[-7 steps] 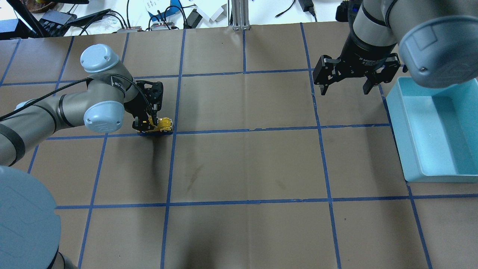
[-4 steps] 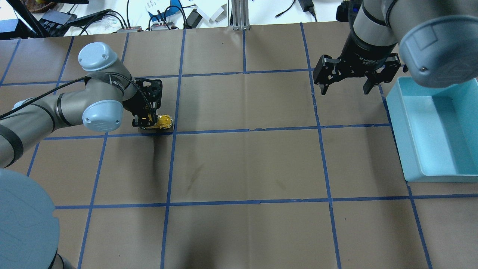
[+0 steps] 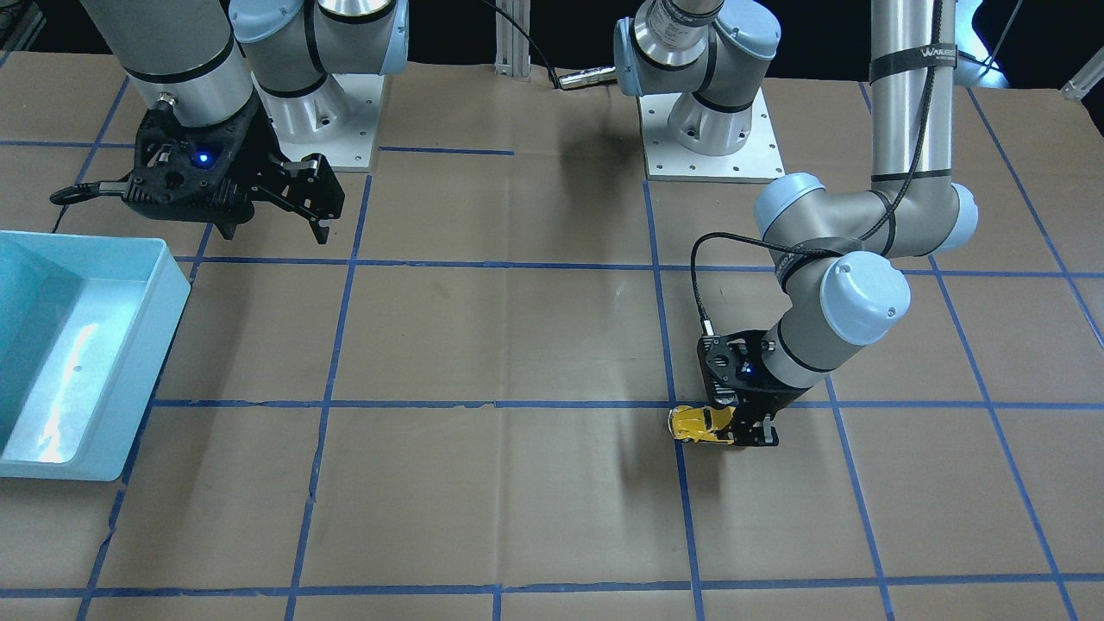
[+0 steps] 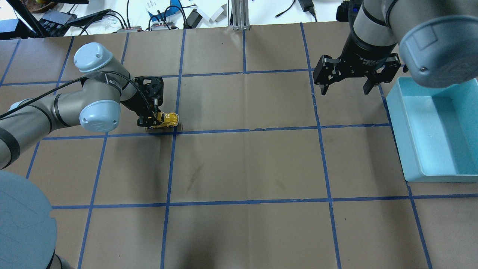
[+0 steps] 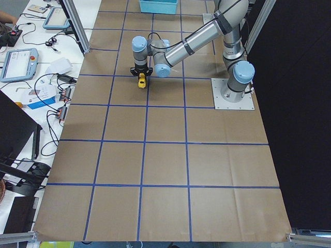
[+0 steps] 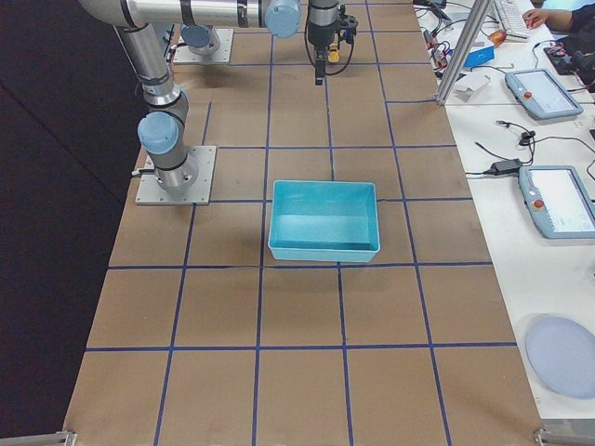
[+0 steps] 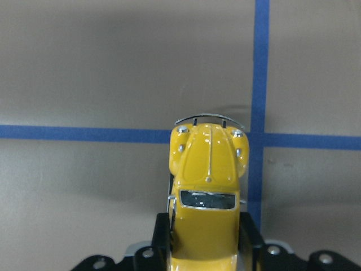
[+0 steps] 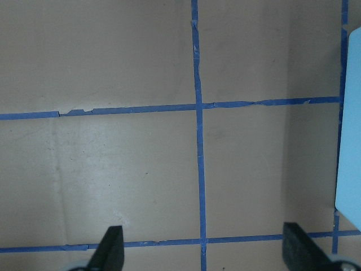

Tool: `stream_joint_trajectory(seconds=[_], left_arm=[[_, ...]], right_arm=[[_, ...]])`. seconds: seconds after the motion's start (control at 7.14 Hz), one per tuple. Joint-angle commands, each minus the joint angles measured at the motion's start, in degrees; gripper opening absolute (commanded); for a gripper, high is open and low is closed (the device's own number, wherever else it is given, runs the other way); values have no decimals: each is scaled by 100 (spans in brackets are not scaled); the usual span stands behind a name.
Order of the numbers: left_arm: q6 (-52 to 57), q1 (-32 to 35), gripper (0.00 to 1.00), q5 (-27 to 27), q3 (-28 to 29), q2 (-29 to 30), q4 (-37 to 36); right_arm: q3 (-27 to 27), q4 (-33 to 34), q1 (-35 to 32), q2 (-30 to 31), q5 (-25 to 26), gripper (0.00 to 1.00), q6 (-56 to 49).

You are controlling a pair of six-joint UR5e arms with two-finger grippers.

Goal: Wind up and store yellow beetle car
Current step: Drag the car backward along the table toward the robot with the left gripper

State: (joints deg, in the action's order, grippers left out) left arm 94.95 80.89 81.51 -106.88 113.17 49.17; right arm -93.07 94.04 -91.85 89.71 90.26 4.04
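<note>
The left end effector (image 4: 151, 122) is clamped on the rear of the yellow beetle car (image 4: 168, 119), low on the counter (image 4: 242, 160) by a blue tape crossing (image 4: 173, 132). Farther off, the right end effector (image 4: 345, 89) hangs spread wide, holding nothing, near the blue bin (image 4: 397, 127).

The left hand (image 4: 156, 122), gripping the yellow beetle car (image 4: 170, 119), is now closer to the blue tape crossing (image 4: 173, 132) on the desk (image 4: 246, 164) than a second ago. The car's nose now reaches that crossing.

Brown table (image 4: 246, 164), blue tape grid (image 4: 244, 130)
</note>
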Motion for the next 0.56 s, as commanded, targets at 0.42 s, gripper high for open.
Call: stream_joint_trajectory(seconds=[0.42], left_arm=[[50, -478, 25, -435, -44, 56, 22]], right_arm=[[8, 0, 0, 2, 0, 100, 0]])
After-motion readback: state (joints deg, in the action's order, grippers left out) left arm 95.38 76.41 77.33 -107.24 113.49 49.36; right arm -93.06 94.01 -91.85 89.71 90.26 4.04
